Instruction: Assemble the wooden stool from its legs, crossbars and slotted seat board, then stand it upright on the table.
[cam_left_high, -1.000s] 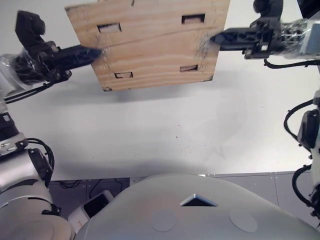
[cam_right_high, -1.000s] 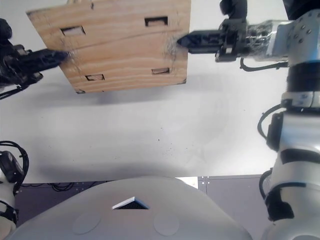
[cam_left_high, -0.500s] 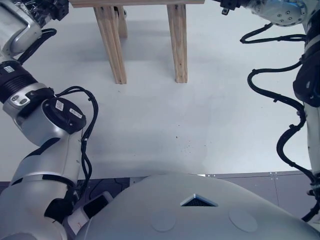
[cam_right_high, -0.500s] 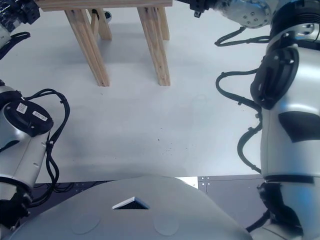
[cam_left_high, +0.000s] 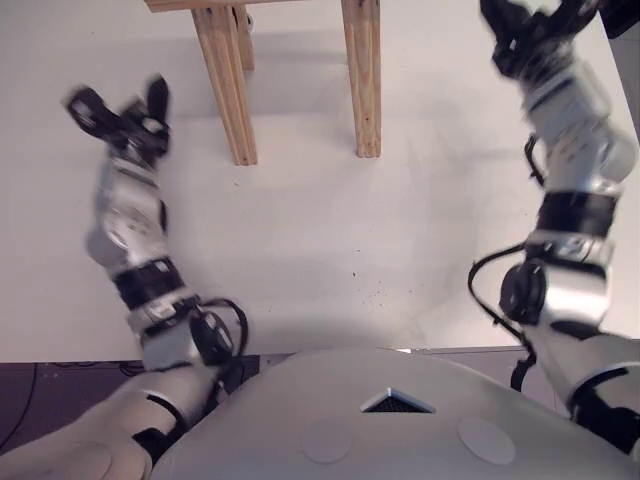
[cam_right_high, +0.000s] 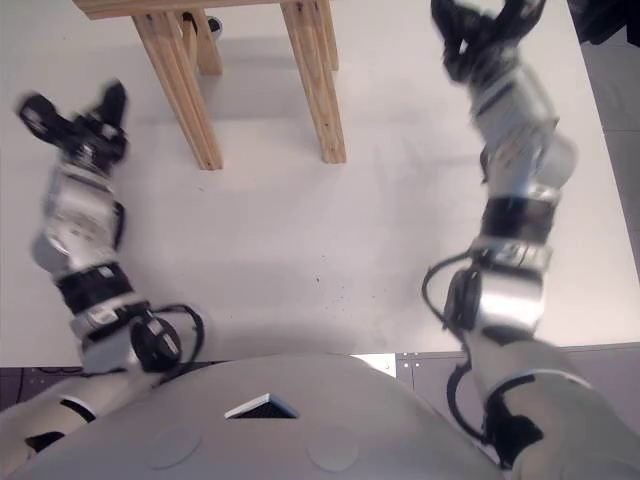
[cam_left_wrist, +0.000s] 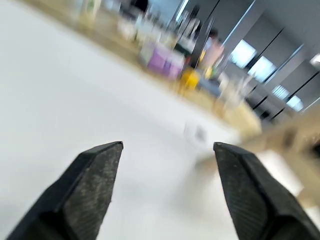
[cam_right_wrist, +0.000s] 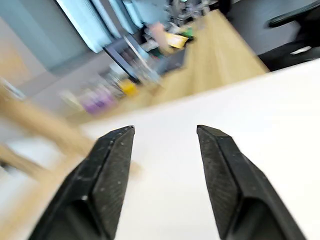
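Moving left gripper (cam_left_high: 118, 100) at upper left and right gripper (cam_left_high: 535, 12) at upper right, fingers apart, empty, beside the stool (cam_left_high: 225, 90) standing upright at top centre; taking care not to be knocking its legs (cam_left_high: 362, 90) when retreating.

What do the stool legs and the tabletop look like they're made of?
Stool legs: pale, unpainted softwood, likely pine. Lengthwise grain lines and a raw, matte face show.
Tabletop: a smooth, white, matte sheet, possibly laminate or painted board. It shows no grain, only a few dark specks.
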